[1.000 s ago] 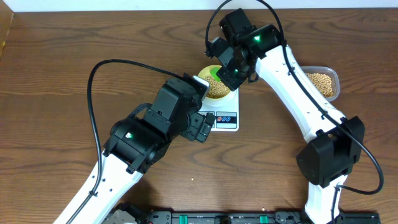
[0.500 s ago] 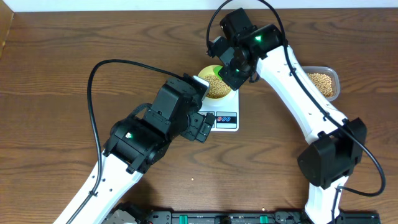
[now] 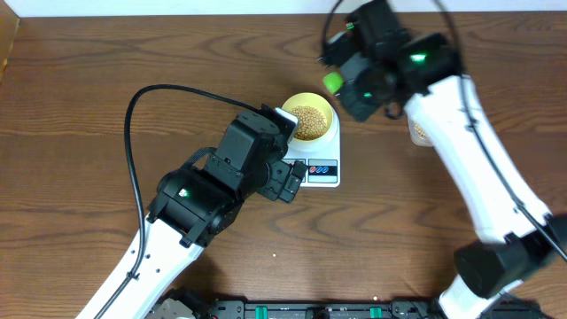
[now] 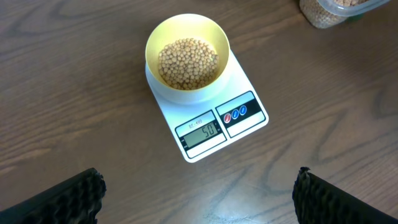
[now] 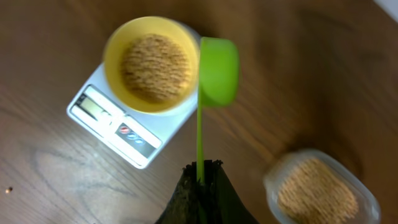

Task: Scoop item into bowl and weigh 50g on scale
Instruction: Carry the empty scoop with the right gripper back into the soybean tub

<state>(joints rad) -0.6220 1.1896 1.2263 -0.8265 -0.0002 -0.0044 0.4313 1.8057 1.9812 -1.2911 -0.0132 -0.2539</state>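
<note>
On the scale [image 4: 214, 118], the bowl [image 4: 187, 56] of beans [image 4: 188, 62] sits with the display seeming to read fifty, so the right fingers [image 5: 186, 199], clamped on the green scoop [image 5: 217, 71] by its handle, should carry it clear toward the tub [image 5: 320, 190] without nudging the bowl, while the left fingers [image 4: 68, 199] hang wide and empty.

The white rounded-rectangular scale [image 4: 245, 84] is laid flat on the wooden surface [image 3: 89, 71], nearer the far edge than the near one and about midway along it. Its grey display [image 4: 202, 132], on which 50 is shown, and its red and blue buttons [image 4: 235, 114] are set along the edge away from the bowl. The pale yellow bowl [image 4: 186, 96] is stood upright on the scale, covering most of its platform. It is partly filled with small tan beans [image 4: 188, 62], heaped loosely below the rim.
</note>
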